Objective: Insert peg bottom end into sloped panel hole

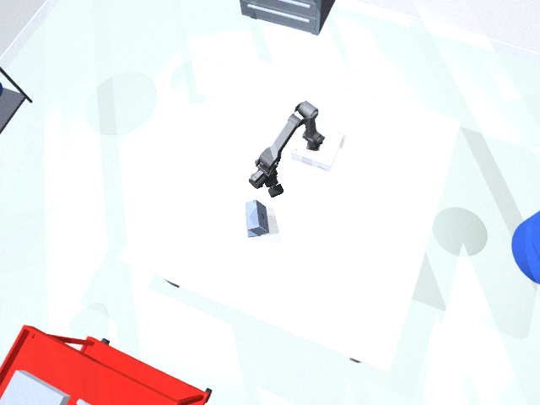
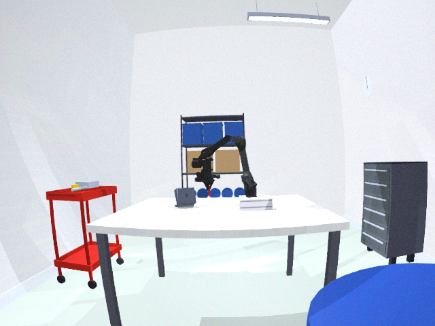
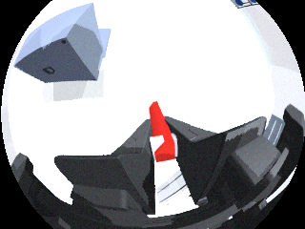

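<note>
The red peg (image 2: 209, 191) (image 3: 160, 125) is held upright between the fingers of my gripper (image 2: 209, 186) (image 3: 156, 121), with its bottom end above the table (image 2: 221, 223). My gripper is shut on it. In the top view the arm hides the peg. The blue-grey block with the sloped panel (image 1: 263, 224) (image 2: 180, 198) (image 3: 73, 67) stands apart from the peg, at the upper left in the wrist view. Its dark face shows a tiny dot and one small hole (image 1: 262, 216) (image 2: 186, 195) (image 3: 49, 70), which looks roughly square in the wrist view. The peg is outside the hole.
The arm's white base box (image 1: 320, 159) (image 2: 255, 203) stands on the table, to the right of the block in the exterior view. A red cart (image 1: 99, 370) (image 2: 82, 193), a dark drawer cabinet (image 1: 283, 15) (image 2: 393, 206) and a blue round object (image 1: 530, 251) (image 2: 379, 295) stand off the table.
</note>
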`<action>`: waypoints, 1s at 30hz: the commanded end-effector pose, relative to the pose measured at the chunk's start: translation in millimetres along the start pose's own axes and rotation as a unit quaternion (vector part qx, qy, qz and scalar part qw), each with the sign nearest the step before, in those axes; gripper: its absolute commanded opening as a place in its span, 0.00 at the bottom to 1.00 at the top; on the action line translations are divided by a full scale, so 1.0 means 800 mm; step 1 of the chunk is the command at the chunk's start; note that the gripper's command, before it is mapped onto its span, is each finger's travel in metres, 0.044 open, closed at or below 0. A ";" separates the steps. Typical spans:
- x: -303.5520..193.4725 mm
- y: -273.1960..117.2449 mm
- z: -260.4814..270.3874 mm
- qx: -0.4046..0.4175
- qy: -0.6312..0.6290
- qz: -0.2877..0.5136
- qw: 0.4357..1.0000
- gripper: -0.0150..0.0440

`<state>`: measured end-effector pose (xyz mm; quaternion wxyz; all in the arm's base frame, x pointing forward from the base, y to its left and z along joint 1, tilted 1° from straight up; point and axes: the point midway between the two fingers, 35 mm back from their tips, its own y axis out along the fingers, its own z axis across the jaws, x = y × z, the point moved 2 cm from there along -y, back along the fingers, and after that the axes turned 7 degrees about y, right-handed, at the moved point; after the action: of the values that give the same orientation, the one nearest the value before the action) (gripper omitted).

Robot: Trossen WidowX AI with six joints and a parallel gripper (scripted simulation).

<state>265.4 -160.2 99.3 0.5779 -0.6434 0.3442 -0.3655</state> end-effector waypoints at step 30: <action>-0.006 0.012 0.030 -0.078 -0.231 -0.045 0.969 0.25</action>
<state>281.9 -146.7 89.0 0.5754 -0.7587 0.2117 -0.2201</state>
